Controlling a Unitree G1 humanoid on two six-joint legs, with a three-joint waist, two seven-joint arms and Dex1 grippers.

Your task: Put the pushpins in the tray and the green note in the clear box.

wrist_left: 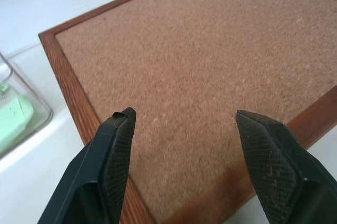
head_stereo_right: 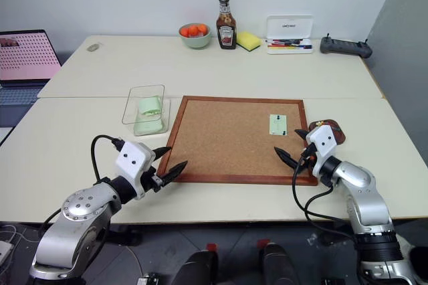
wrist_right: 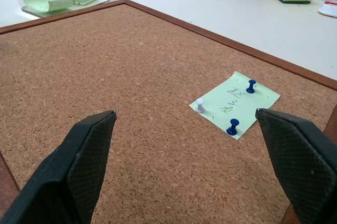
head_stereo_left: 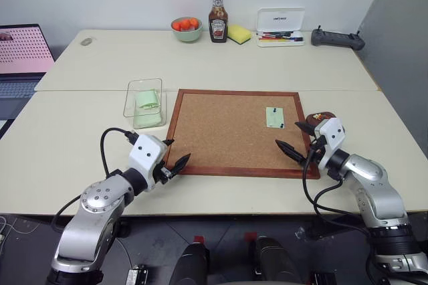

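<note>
Right wrist view: the green note [wrist_right: 235, 105] lies pinned to the corkboard [wrist_right: 131, 103] by two blue pushpins [wrist_right: 233, 126] and a white one, while both end effectors, left [head_stereo_left: 175, 158] and right [head_stereo_left: 299, 139], hover open; the clear box [head_stereo_left: 144, 103] sits beside the board's far-left corner on the worktop [head_stereo_left: 80, 131].

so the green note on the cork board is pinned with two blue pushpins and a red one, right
Not quite. The green note on the cork board is pinned with two blue pushpins and a white one, not a red one. The right wrist view shows this.
</note>
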